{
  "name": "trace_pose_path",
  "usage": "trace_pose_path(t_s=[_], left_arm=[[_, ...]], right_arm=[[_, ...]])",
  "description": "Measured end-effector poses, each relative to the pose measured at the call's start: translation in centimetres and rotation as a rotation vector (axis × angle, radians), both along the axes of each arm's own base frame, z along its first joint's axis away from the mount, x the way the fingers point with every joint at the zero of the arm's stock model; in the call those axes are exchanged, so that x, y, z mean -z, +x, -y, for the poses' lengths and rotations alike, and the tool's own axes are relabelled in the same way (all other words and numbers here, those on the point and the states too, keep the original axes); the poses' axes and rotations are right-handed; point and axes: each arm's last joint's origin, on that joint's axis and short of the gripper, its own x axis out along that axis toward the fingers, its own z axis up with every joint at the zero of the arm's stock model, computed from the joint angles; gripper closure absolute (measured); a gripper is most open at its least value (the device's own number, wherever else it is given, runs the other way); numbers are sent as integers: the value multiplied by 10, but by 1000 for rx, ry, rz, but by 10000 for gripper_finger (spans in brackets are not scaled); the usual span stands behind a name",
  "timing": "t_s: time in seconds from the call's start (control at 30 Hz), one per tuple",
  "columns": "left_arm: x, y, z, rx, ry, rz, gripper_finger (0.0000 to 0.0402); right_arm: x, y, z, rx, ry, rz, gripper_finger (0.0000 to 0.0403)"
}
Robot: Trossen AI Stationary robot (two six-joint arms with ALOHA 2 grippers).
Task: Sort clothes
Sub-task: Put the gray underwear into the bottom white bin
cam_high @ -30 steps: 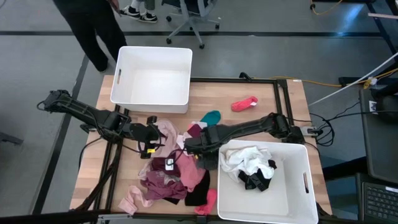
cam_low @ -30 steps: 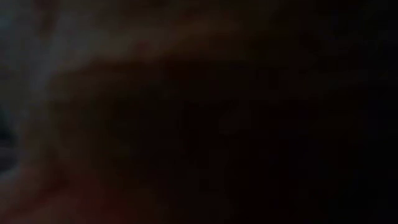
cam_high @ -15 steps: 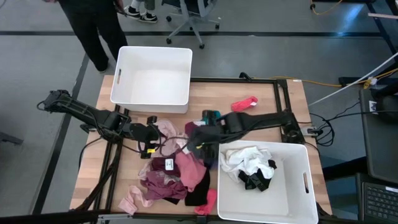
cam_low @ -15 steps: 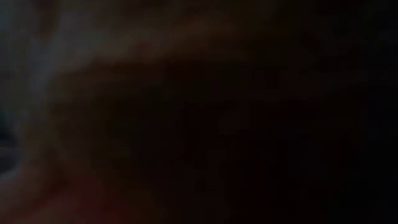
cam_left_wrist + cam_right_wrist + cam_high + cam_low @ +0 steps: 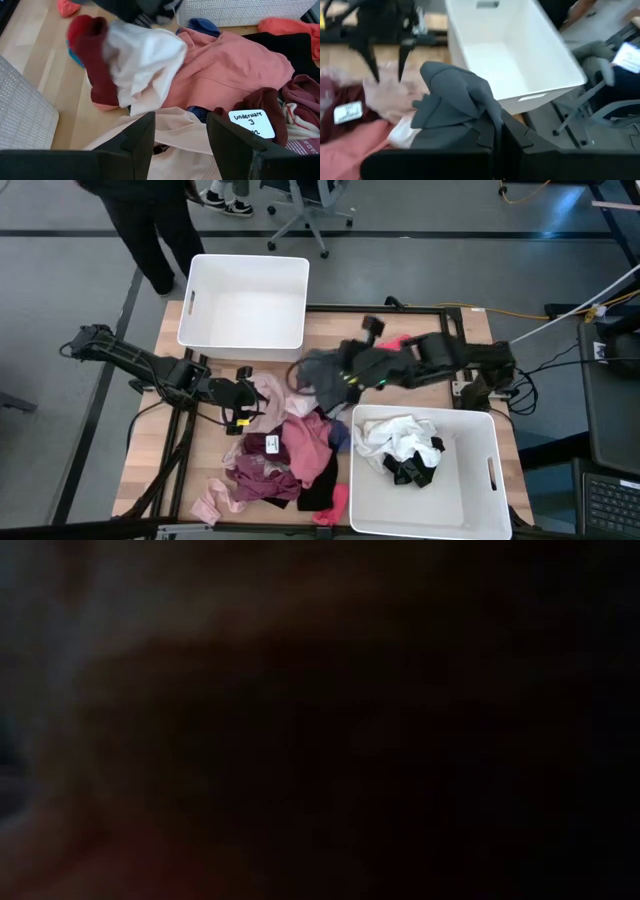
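Closest to the front edge, the pile of clothes [image 5: 285, 465] is sitting in a heap: pinks and maroons, a bit of black, plus a small white tag reading "Underware" [image 5: 252, 122] lying on a maroon piece. To the right of the heap, the front bin [image 5: 490, 480] is already holding white and black items.

Next up, the left gripper [image 5: 243, 402] is hovering at the pile's left edge with its fingers partly open, gripping nothing. In the left wrist view they're just framing pale pink fabric [image 5: 175, 132]. It's basically parked and waiting.

Now the part that changed: the right gripper [image 5: 338, 375] is now lifting a grey garment [image 5: 318, 370] up off the heap, jaws clamped shut on it. A second ago that arm was down low, buried in the middle of the pile, and half a second ago it was just pulling up. So the pick worked, and the grey piece is hanging clear of the pile, between the two bins.

Further back, a pink-red sock [image 5: 395, 343] is lying alone near the right arm, and the far bin [image 5: 245, 265] is sitting with nothing in it. My guess is the grey garment is heading for one of the bins, though which is unclear. The low view is showing only darkness.
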Motion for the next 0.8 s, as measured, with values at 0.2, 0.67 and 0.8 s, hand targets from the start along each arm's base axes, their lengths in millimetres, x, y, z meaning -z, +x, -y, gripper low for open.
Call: trace_pose_path(t_s=[0.2,0.67,0.8], left_arm=[[0,0,0,0,0,0,233],[0,0,0,-2,-2,0,233],[0,0,0,-1,0,0,233]], right_arm=[[-30,-31,8,24,15,125,391],[-80,-114,14,-73,251,362,391],[-89,-138,5,-115,294,414,391]])
